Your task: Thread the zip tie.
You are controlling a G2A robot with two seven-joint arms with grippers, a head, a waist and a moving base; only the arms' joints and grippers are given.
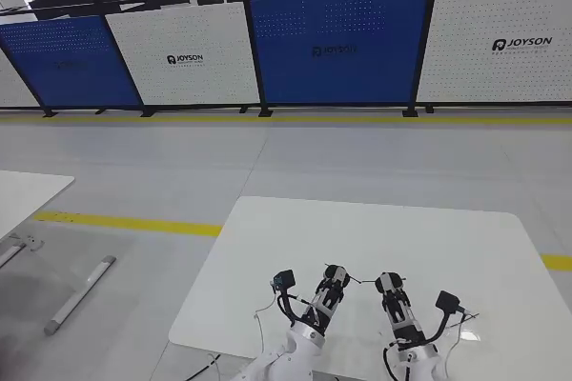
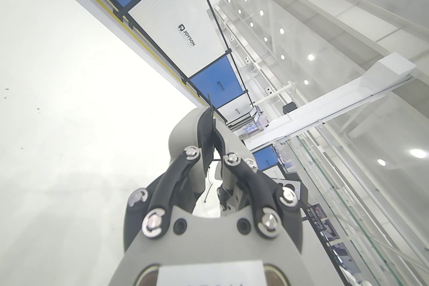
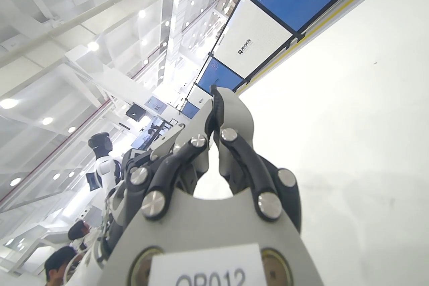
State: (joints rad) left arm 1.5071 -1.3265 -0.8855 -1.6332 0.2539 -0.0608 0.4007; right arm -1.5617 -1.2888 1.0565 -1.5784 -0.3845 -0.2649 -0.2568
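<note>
Both arms hover well above the near part of the white table (image 1: 410, 229), side by side. My left gripper (image 1: 337, 274) (image 2: 211, 113) is shut on a thin black zip tie (image 2: 209, 101), whose strip pokes past the fingertips. In the top view the zip tie (image 1: 355, 279) shows as a short dark line running from the left gripper toward the right one. My right gripper (image 1: 389, 280) (image 3: 214, 96) is shut too, with a small black end of the zip tie (image 3: 212, 87) sticking out of its tip. The two grippers are a small gap apart.
The table's near edge lies just behind the arms and its surface stretches bare ahead. A second white table (image 1: 10, 200) stands at the far left. Blue and white partition panels (image 1: 334, 48) line the back, beyond a yellow floor line (image 1: 124, 223).
</note>
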